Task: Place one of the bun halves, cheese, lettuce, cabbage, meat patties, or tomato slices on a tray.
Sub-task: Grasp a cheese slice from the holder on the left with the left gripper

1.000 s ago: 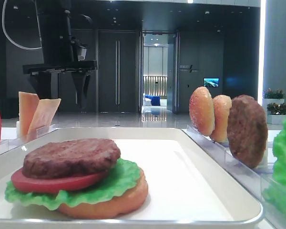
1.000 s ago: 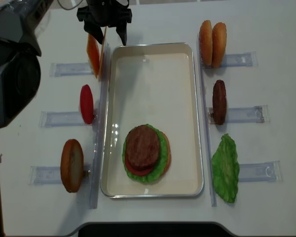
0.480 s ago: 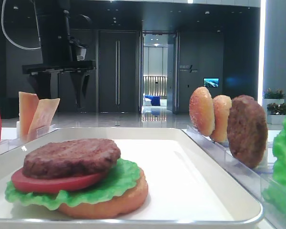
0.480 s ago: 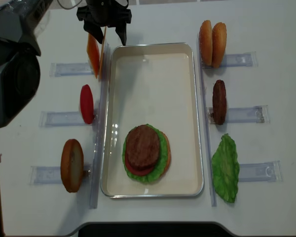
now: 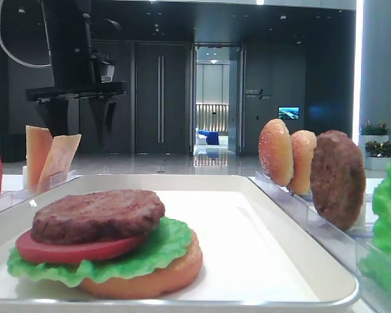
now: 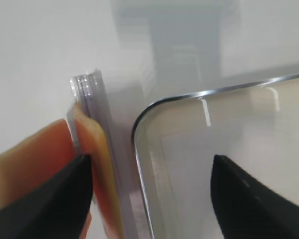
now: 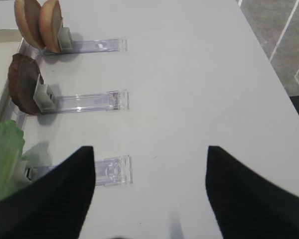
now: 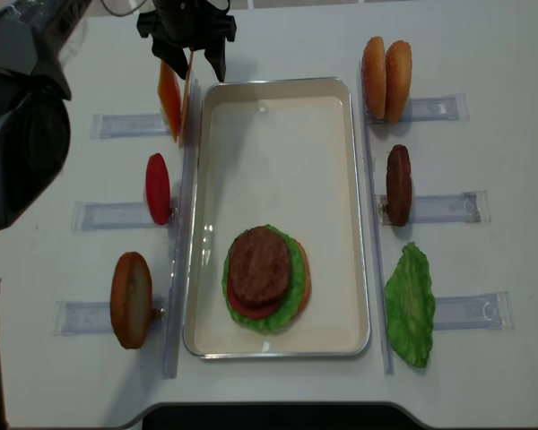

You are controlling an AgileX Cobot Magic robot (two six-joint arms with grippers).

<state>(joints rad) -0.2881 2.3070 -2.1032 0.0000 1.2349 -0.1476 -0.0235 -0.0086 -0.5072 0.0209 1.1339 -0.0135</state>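
My left gripper (image 8: 190, 64) hangs open above the two upright cheese slices (image 8: 171, 98) at the far left corner of the white tray (image 8: 278, 82). In the left wrist view its jaws (image 6: 149, 199) stand wide, the left fingertip (image 6: 50, 199) against the inner cheese slice (image 6: 97, 159), with the holder strip and tray rim (image 6: 139, 129) between the fingers. On the tray lies a stack: bun half, lettuce, tomato slice and meat patty (image 8: 260, 267). My right gripper (image 7: 149, 194) is open over bare table, holding nothing.
Clear holder strips flank the tray. On the right stand two bun halves (image 8: 386, 70), a meat patty (image 8: 398, 184) and lettuce (image 8: 410, 305). On the left stand a tomato slice (image 8: 158, 188) and a bun half (image 8: 130, 300).
My left gripper has shifted slightly left over the cheese and its jaws have narrowed a little. Nothing else has moved.
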